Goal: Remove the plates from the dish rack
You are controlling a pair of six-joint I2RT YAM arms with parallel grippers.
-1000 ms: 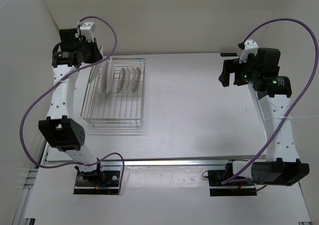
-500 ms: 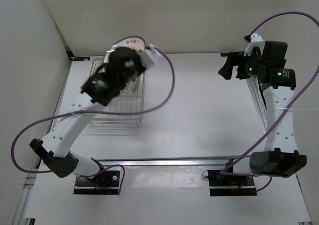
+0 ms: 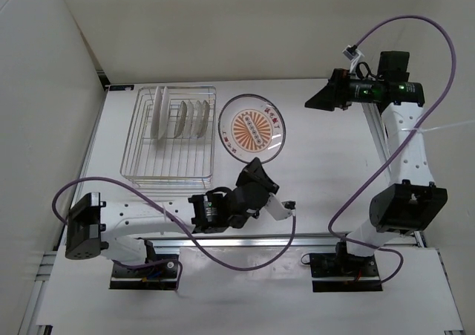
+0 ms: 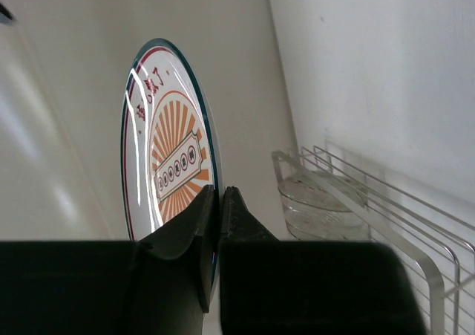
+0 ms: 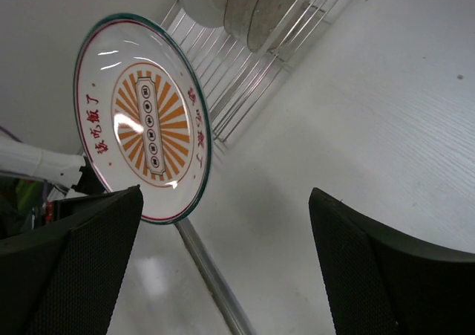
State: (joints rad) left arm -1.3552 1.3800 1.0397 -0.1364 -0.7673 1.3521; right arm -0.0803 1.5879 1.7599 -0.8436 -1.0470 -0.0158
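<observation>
- The left pincer (image 4: pixel 220 201) gripped the rim of one decorated plate (image 3: pixel 253 127), out of the dish rack (image 3: pixel 172 175) and just to its right over the counter (image 3: pixel 326 171), seemingly not yet set down.
- About six plates (image 3: pixel 182 118) stood in the rack, left to unload.
- The right pincer (image 3: pixel 315 101) hung spread and empty.

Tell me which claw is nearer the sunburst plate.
Left. The left claw grips the sunburst plate at its near rim; the right claw hangs open to its right, apart.
</observation>
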